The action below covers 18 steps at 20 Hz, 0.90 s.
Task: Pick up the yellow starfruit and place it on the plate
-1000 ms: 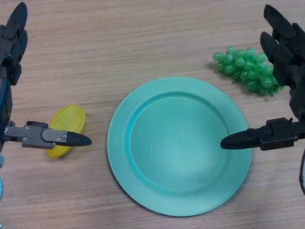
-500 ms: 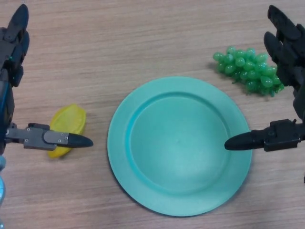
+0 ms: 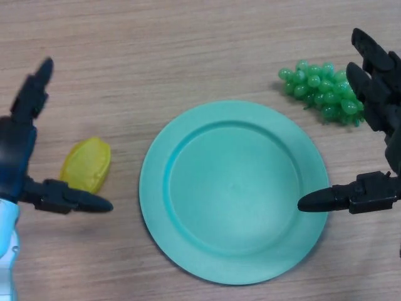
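Yellow starfruit (image 3: 86,165) lies on the wooden tabletop (image 3: 188,50) at left of frame, just beside the left rim of the green plate (image 3: 233,191) but not touching it. Plate sits at centre, nothing on it. My left robot hand (image 3: 25,157) is at the left edge, spread wide: fingers (image 3: 34,94) point toward the top of the frame, thumb (image 3: 75,202) reaches right just below the starfruit; contact with the fruit cannot be told. It holds nothing. My right robot hand (image 3: 376,138) is at the right edge, also spread and empty, its thumb (image 3: 332,199) over the plate's right rim. A bunch of green grapes (image 3: 319,91) rests at upper right, just beside the right fingers.
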Motion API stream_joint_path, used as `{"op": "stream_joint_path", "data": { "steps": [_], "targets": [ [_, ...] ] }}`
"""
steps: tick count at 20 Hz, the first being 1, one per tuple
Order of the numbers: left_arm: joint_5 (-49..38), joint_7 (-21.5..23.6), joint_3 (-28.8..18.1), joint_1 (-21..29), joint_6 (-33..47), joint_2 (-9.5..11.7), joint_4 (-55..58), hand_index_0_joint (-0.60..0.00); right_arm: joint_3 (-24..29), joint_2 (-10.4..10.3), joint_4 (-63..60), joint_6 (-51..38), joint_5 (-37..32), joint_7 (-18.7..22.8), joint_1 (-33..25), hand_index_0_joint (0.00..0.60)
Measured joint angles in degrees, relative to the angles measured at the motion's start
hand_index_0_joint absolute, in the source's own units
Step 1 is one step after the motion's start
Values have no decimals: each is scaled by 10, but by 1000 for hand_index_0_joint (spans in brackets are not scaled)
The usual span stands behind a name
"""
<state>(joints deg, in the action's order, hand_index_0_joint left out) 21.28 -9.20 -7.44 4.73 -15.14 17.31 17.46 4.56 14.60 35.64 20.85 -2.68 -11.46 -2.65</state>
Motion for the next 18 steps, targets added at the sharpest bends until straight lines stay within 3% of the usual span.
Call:
{"op": "stream_joint_path", "data": {
  "steps": [9,12,14,15,17,18],
  "targets": [
    [90,3,50,8,2,-8,-65,0,2,0,32,45,-3,-1,1,0],
    [120,4,50,9,13,-9,-94,0,12,0,37,50,-45,0,3,0],
    [123,4,50,8,18,-9,-97,-199,21,0,47,63,-45,0,9,0],
    [148,3,50,6,26,-9,-97,-349,23,0,50,63,-45,3,10,0],
    [147,2,48,1,25,-9,-84,-580,23,0,54,63,-46,5,10,0],
    [132,-9,47,-3,11,-10,-64,-600,23,0,57,64,-46,6,10,0]
  ]
}}
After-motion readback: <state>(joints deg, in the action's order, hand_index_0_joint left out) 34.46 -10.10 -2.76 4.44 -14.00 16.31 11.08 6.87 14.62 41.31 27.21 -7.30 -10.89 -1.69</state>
